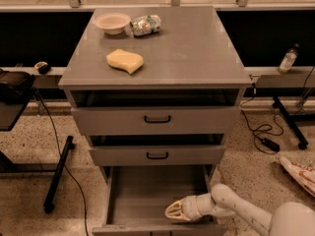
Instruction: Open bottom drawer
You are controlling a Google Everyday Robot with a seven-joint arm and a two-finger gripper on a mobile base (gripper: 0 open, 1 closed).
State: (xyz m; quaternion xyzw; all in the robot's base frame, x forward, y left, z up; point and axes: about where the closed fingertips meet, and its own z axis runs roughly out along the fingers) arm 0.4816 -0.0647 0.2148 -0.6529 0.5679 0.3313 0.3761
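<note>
End effector (177,211) low inside pulled-out bottom drawer (142,194), near front rt, grip state can't tell

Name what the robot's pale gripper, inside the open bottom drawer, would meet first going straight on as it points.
Probably the floor of the shallow grey bottom drawer; the cream two-finger gripper points left and down across its floor, depth unclear.

No text, label or number readable anywhere, gripper (171,211) inside the pulled-out bottom drawer (140,193), front panel just beneath it
</note>
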